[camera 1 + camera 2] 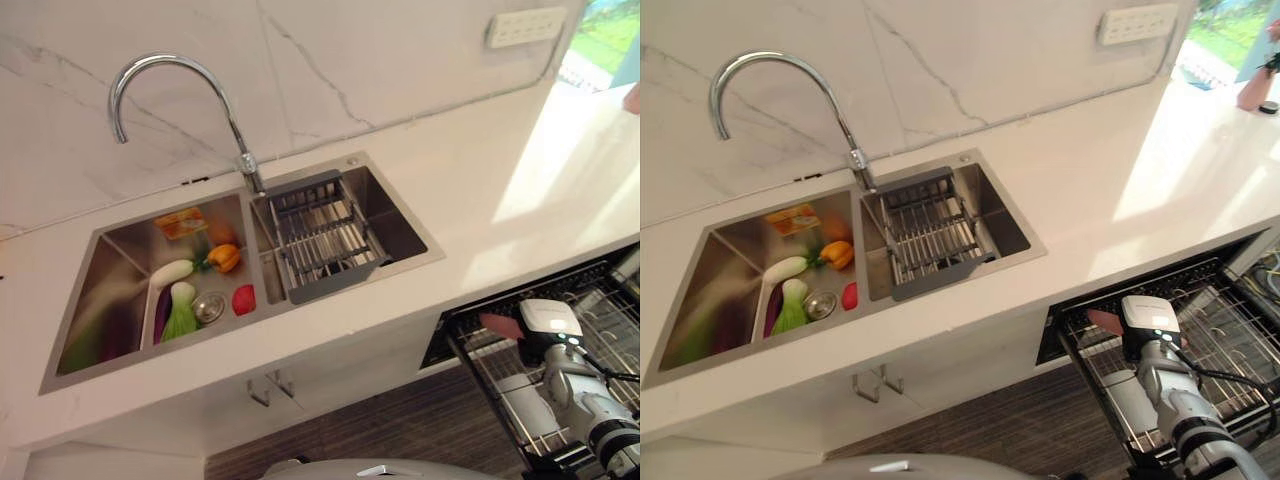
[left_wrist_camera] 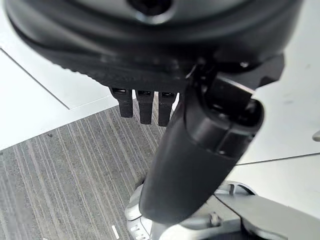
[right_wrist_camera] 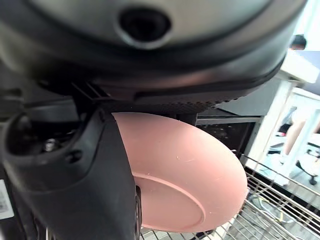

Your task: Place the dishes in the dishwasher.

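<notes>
Right hand (image 3: 75, 175) clamped on a pink plate (image 3: 190, 175), thumb across the plate's near face and the fingers hidden behind it, the plate held on edge above the wire rack (image 3: 280, 200) of the open dishwasher (image 1: 560, 350) at the lower right of the head views. A sliver of the same pink plate (image 1: 500, 325) peeking out left of the right wrist in the left eye view, over the pulled-out rack. Left hand (image 2: 200, 150) hanging over grey striped floor (image 2: 65, 175), fingers (image 2: 145, 105) straight and relaxed, grasping nothing. In the middle left of the head views, a steel double sink (image 1: 120, 260) set into the white tabletop (image 1: 500, 180), with a curved chrome faucet (image 1: 170, 80) rising behind it. In the left basin, vegetables: a white radish (image 1: 172, 270), a green leafy one (image 1: 182, 315), an orange pepper (image 1: 225, 257), a red piece (image 1: 244, 299), beside the round drain (image 1: 209, 306). Across the right basin, a grey draining rack (image 1: 320, 235). At the upper right on the marble wall, a white socket plate (image 1: 527, 26).
</notes>
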### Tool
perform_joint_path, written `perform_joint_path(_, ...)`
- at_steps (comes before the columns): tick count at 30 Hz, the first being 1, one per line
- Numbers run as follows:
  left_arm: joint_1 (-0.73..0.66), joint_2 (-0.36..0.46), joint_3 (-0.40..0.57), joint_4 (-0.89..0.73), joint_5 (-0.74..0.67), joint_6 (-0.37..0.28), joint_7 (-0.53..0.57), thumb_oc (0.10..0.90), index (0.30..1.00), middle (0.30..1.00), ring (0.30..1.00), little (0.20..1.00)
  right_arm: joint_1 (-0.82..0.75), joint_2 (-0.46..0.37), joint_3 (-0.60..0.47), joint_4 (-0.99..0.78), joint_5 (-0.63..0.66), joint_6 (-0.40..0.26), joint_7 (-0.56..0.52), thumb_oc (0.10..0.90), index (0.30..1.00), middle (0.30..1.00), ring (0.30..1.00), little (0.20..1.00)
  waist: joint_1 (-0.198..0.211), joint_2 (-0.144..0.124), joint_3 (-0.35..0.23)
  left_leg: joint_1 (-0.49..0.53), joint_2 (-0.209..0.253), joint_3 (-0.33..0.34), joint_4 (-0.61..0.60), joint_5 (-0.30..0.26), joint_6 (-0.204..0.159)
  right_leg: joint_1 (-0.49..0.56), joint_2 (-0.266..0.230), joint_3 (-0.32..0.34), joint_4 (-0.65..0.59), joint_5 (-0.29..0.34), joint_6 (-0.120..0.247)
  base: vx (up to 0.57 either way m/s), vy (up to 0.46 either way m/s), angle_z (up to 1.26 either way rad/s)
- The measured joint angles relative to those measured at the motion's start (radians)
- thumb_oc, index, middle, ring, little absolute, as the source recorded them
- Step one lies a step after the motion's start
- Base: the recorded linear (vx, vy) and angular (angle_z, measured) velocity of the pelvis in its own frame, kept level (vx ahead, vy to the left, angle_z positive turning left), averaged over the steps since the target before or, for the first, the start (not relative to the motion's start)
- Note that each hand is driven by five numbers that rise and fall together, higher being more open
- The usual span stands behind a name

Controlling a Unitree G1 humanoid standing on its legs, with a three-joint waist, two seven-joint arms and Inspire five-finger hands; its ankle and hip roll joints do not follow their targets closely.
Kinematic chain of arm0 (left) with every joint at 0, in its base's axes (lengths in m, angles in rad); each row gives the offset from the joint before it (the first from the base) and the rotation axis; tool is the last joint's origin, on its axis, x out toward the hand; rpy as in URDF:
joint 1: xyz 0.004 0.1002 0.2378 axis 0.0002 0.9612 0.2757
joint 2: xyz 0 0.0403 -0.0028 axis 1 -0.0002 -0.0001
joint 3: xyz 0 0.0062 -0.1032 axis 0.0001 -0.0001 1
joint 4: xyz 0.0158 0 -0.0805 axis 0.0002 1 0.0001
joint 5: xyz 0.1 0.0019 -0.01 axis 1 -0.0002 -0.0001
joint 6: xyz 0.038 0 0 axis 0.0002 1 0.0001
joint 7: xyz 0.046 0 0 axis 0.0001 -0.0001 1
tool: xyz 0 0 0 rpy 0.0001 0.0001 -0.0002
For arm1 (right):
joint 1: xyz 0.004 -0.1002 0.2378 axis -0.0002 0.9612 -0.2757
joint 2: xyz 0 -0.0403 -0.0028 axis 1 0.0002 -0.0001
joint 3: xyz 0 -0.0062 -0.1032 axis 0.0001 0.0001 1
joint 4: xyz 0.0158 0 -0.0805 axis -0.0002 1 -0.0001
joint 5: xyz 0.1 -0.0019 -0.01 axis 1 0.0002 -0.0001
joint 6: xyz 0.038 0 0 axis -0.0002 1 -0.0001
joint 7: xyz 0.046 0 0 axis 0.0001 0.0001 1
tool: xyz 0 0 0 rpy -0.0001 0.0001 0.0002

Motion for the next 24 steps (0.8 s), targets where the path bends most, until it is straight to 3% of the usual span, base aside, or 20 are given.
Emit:
perform_joint_path(3, 0.008, -0.002, -0.033, 0.001, 0.0, 0.0, -0.005, 0.8, 0.9, 0.9, 0.9, 0.9, -0.058, -0.012, 0.036, 0.04, -0.001, -0.024, 0.013, 0.4, 0.3, 0.3, 0.3, 0.3, 0.003, 0.021, 0.004, -0.009, -0.005, 0.001, -0.002, 0.001, 0.001, -0.01, -0.003, 0.001, 0.0, 0.001, 0.001, 0.0, 0.0, 0.0)
perform_joint_path(5, 0.002, -0.01, -0.042, -0.002, 0.0, -0.003, -0.012, 0.8, 0.9, 0.9, 0.9, 0.9, -0.102, -0.024, 0.071, 0.087, -0.004, -0.027, 0.024, 0.491, 0.436, 0.436, 0.436, 0.436, 0.004, 0.038, 0.005, -0.012, -0.012, 0.0, -0.005, 0.001, 0.001, -0.015, -0.011, 0.001, -0.001, 0.003, 0.004, 0.0, 0.0, 0.0)
perform_joint_path(6, -0.003, -0.016, -0.042, -0.002, 0.0, -0.005, -0.017, 0.8, 0.9, 0.9, 0.9, 0.9, -0.118, -0.028, 0.075, 0.112, -0.005, -0.029, 0.028, 0.692, 0.738, 0.738, 0.738, 0.738, 0.005, 0.044, 0.004, -0.015, -0.013, 0.0, -0.007, 0.0, 0.002, -0.019, -0.014, 0.002, 0.0, 0.005, 0.007, 0.0, 0.0, 0.0)
perform_joint_path(7, -0.007, -0.028, -0.048, -0.007, -0.001, -0.016, -0.018, 0.8, 0.9, 0.9, 0.9, 0.9, -0.128, -0.032, 0.074, 0.121, -0.005, -0.025, 0.038, 0.8, 0.9, 0.9, 0.9, 0.9, 0.004, 0.06, 0.004, -0.016, -0.019, 0.0, -0.012, 0.001, 0.005, -0.023, -0.02, 0.003, -0.002, 0.007, 0.01, 0.0, 0.0, 0.0)
perform_joint_path(12, -0.012, -0.048, -0.077, -0.011, -0.001, -0.014, -0.021, 0.8, 0.9, 0.9, 0.9, 0.9, -0.127, -0.034, 0.069, 0.122, 0.006, -0.029, 0.052, 0.8, 0.9, 0.9, 0.9, 0.9, -0.014, 0.089, 0.006, -0.014, -0.031, 0.005, -0.018, -0.002, 0.01, -0.024, -0.026, 0.006, -0.014, 0.016, 0.015, 0.0, -0.022, -0.03)
perform_joint_path(16, -0.013, -0.049, -0.113, -0.012, 0.016, -0.015, -0.022, 0.8, 0.9, 0.9, 0.9, 0.9, -0.127, -0.029, 0.066, 0.121, 0.039, -0.041, 0.069, 0.8, 0.9, 0.9, 0.9, 0.9, -0.021, 0.093, 0.005, -0.013, -0.031, 0.006, -0.018, -0.002, 0.01, -0.023, -0.025, 0.006, -0.014, 0.016, 0.015, 0.01, -0.05, -0.01)
perform_joint_path(24, -0.027, -0.029, -0.144, -0.028, 0.078, -0.01, -0.039, 0.8, 0.9, 0.9, 0.9, 0.9, -0.153, -0.03, -0.024, 0.082, 0.356, -0.101, 0.146, 0.8, 0.9, 0.9, 0.9, 0.9, -0.052, 0.073, 0.014, 0.009, -0.01, 0.016, -0.02, -0.002, 0.009, -0.014, 0.006, 0.026, -0.025, 0.014, 0.008, -0.01, -0.093, -0.07)
